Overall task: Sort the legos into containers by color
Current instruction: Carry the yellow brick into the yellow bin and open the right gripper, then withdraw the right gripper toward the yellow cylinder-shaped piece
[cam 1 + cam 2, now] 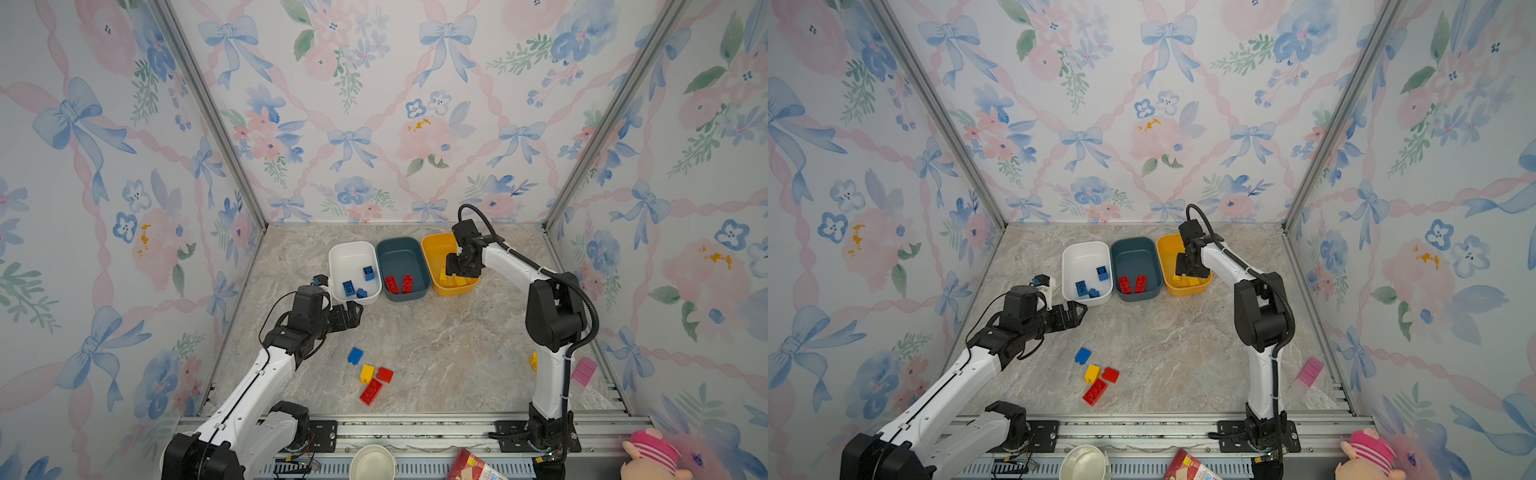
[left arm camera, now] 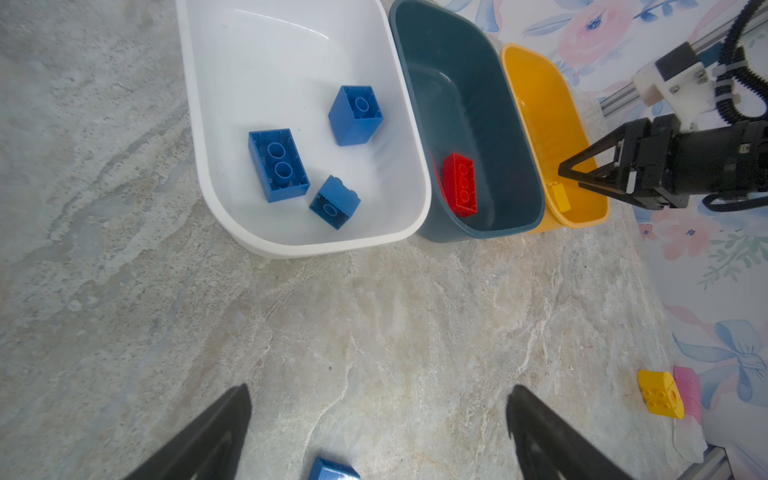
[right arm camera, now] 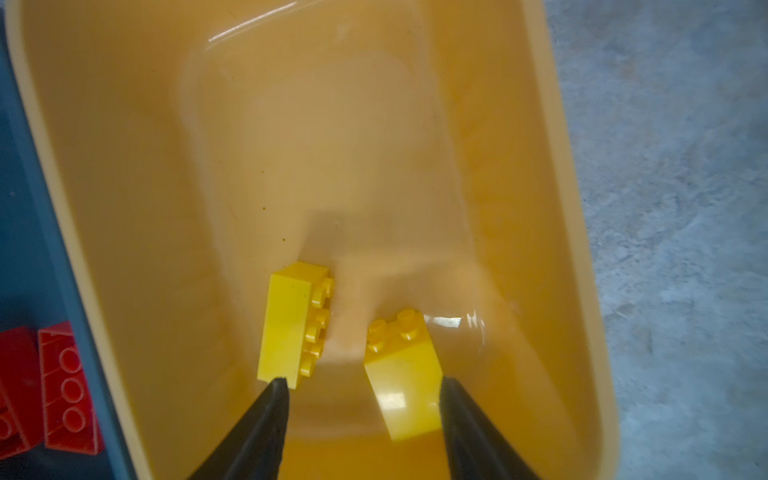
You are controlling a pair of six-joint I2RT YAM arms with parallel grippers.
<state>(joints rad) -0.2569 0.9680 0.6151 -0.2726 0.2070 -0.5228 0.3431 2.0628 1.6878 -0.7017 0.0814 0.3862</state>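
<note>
Legos lie loose on the near worktop (image 1: 436, 353): a long red brick (image 1: 371, 392), a yellow brick (image 1: 366, 372), a small red brick (image 1: 385, 375) and a blue brick (image 1: 355, 355), close together. A rounded yellow piece (image 2: 660, 394) shows whole in the left wrist view, just beside a pink block (image 2: 688, 388); in a top view the right arm (image 1: 548, 324) half hides it. Beyond, the left gripper (image 1: 356, 315) hangs wide open and empty near the white tub (image 1: 351, 257), which holds three blue bricks (image 2: 278, 164). The teal tub (image 1: 401, 257) holds two red bricks (image 1: 399, 284). Farthest, the right gripper (image 3: 361, 382) sits over the yellow tub (image 3: 124, 166), part open, gripping nothing; its wrist view shows two yellow bricks (image 3: 291, 324) lying there, apart.
</note>
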